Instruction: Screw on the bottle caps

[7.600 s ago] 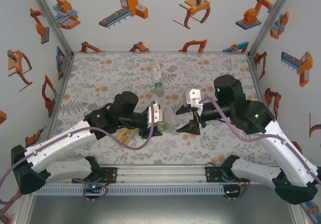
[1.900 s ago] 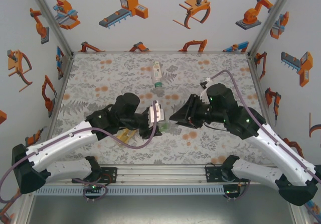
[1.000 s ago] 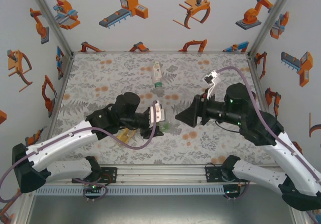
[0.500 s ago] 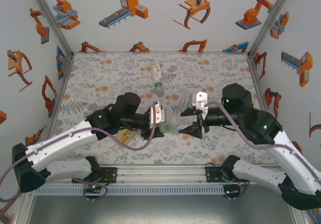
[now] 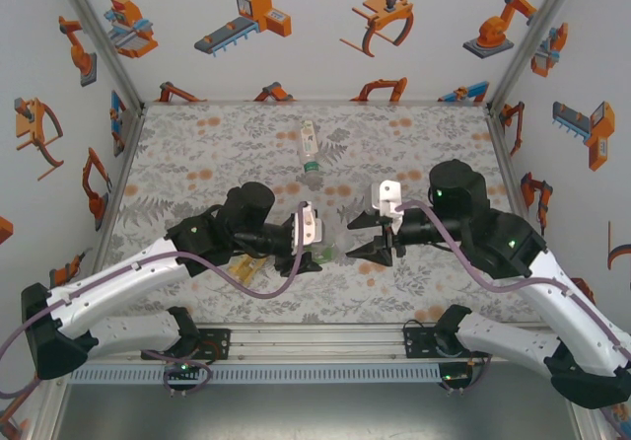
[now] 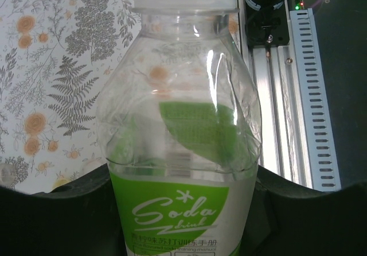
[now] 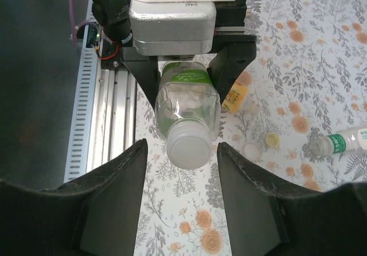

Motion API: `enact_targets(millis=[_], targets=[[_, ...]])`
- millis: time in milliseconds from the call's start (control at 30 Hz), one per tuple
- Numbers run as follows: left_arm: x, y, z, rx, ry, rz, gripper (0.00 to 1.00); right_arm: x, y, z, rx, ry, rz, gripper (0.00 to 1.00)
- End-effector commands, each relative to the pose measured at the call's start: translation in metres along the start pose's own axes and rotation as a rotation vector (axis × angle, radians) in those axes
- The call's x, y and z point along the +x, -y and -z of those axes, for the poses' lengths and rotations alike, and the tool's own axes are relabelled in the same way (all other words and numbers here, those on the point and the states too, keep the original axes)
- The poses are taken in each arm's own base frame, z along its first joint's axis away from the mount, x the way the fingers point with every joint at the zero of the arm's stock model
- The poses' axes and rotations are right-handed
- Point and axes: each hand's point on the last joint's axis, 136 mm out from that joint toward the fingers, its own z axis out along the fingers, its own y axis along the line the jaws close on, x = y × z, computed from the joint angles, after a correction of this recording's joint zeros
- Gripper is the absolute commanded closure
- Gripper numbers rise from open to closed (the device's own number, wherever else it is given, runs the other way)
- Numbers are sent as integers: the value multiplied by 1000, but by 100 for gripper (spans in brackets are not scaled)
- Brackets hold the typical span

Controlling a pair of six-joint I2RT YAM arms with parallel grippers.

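My left claw (image 5: 312, 248) is clenched on the green bottle (image 6: 183, 152), a finger pressing each side of its labelled lower half. The bottle is held level above the table (image 5: 197, 154), and its neck sticks out past my fingertips toward my right claw (image 7: 183, 148). A whitish cap (image 7: 189, 152) sits on that neck; how far it is screwed down I can't tell.

My right claw is closing. Its fingers stand apart, one on each side of the cap. A gap shows at the near finger, but at the far finger I can't tell whether there is contact.

The orange bottle (image 7: 235, 98) lies on the table below my left claw, by its far finger. Beyond my right claw's far finger a white cap (image 7: 251, 149) and a yellow cap (image 7: 272, 139) lie loose, just beside each other. Farther out the same way, the clear bottle (image 7: 343, 142) lies on its side, well apart from both claws.
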Motion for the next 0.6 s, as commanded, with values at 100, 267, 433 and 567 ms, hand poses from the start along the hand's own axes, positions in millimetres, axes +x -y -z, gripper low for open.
enact_targets(millis=[100,267,433,567], targets=[[-20,10,11,39,53,-49,76,-3,0,-4,-16,30,2,51],[-21,9,11,38,54,-55,76,-4,-2,-5,-31,38,-8,55],[-23,10,10,47,59,-54,76,0,-3,-6,-37,31,-23,57],[-25,10,11,49,64,-57,76,2,-3,-7,-40,25,-36,57]])
